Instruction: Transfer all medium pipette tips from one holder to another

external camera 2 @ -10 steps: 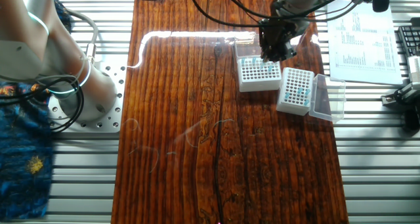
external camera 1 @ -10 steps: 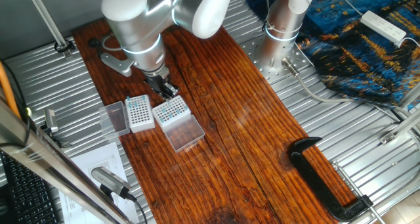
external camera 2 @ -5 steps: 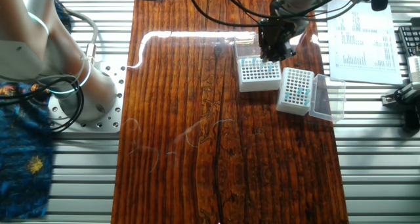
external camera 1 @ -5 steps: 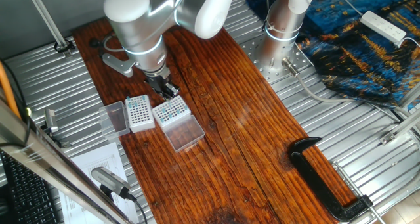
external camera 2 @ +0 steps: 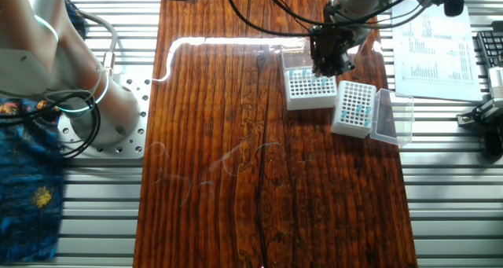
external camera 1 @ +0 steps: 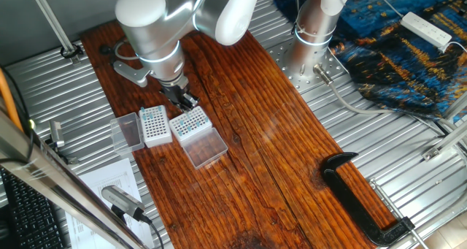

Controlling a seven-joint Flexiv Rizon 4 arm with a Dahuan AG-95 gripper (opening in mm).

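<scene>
Between the two racks' far edges, the jaws (external camera 2: 328, 64) hang low over the clear-sided rack (external camera 2: 310, 89), at its side near the white-sided rack (external camera 2: 354, 108). Whether the jaws are apart or together I cannot tell — the black fingers are small and dark in both views, and no tip is visible between them.

The clear-sided rack stands on the wooden table (external camera 2: 236, 181) with its flat lid (external camera 2: 296, 58) folded open behind it. Just beside it stands the white-sided rack, its smoky lid (external camera 2: 391, 117) lying open at the outer side. The medium pipette tips (external camera 2: 361, 111) show as a few teal dots in the white-sided rack, and some teal dots (external camera 2: 305, 73) sit also in the clear-sided rack.

My judgement is that the transfer is in the middle: tips remain in the white-sided rack, and the jaws are at the receiving rack, so this is probably the step of placing one tip into a hole, or just after it. The next move calls for a straight lift clear of the grid, then a short travel to the white-sided rack, with exact aim over one teal dot.

The top-down view shows both grids and the teal dots clearly. The oblique view shows the gripper (external camera 1: 184, 99) reaching the rack's far edge and the height of the arm (external camera 1: 149, 30) — but there the tips are too small to count.
</scene>
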